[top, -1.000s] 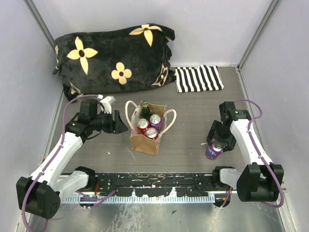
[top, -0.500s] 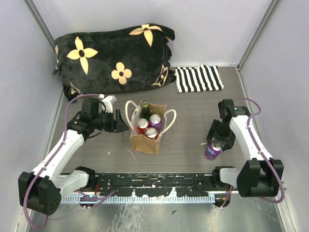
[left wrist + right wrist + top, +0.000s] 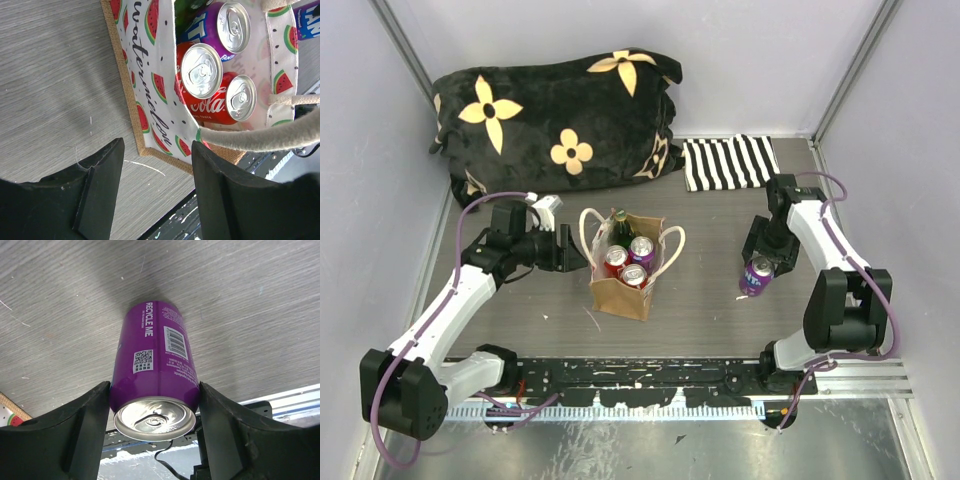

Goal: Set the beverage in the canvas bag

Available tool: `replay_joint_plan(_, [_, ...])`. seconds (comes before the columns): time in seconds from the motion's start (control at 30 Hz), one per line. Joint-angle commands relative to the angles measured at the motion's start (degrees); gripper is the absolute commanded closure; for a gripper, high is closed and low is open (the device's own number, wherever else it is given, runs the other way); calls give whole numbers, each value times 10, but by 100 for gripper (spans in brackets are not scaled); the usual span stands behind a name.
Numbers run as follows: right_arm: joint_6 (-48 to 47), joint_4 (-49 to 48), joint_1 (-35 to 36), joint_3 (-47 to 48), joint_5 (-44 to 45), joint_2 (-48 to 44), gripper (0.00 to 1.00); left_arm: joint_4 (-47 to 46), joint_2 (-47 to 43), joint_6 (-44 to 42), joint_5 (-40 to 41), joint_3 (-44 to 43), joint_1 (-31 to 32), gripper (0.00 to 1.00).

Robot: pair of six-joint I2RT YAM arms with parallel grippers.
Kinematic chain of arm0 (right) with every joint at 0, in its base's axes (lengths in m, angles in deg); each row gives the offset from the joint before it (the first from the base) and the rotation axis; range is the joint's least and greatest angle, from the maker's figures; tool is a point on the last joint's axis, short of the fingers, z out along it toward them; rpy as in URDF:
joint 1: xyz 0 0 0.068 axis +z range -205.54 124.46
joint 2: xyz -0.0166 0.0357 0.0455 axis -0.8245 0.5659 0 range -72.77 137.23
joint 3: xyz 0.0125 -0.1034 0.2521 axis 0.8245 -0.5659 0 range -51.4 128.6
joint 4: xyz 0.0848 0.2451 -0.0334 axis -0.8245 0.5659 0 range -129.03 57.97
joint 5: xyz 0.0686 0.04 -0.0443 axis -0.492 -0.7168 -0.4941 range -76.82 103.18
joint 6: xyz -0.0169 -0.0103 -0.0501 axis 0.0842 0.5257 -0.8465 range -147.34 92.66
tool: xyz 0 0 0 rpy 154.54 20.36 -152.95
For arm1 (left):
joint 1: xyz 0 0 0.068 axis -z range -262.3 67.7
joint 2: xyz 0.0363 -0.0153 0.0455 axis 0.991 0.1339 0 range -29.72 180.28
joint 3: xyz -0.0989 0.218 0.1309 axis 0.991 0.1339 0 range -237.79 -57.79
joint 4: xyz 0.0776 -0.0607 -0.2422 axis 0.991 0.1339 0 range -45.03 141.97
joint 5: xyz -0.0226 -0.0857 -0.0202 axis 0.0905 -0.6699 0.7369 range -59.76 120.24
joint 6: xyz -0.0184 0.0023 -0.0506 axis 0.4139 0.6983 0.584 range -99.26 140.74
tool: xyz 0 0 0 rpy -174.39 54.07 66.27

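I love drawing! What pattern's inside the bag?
Watermelon slices on white line the canvas bag; clearest in left wrist view.

Purple can [image 3: 155, 355], tan canvas bag [image 3: 620, 297] — watermelon print inside, black cushion [image 3: 555, 120] — yellow flowers, striped cloth [image 3: 732, 163]

white arms [image 3: 445, 310] with black joints (purple cables [image 3: 480, 203] looping alongside) and a matte black left gripper [image 3: 157, 190].

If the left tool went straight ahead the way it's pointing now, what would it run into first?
Most likely the canvas bag: the open left tool points at its side wall, with a cream handle close by. The cans inside lie beyond. Depth is hard to judge.
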Motion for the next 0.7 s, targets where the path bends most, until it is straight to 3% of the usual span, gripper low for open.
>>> replay_joint_plan(0.0, [-20, -39, 5, 24, -20, 25, 52, -12, -3, -3, -7, -22, 2, 37])
replay_joint_plan(0.23, [-47, -21, 11, 41, -28, 42, 31, -6, -1, -5, -5, -23, 2, 38])
replay_joint_plan(0.5, [-56, -21, 14, 13, -43, 28, 18, -13, 14, -3, -8, -30, 2, 38])
replay_joint_plan(0.67, [-58, -17, 15, 15, -41, 24, 17, -13, 17, -2, -10, -35, 2, 38])
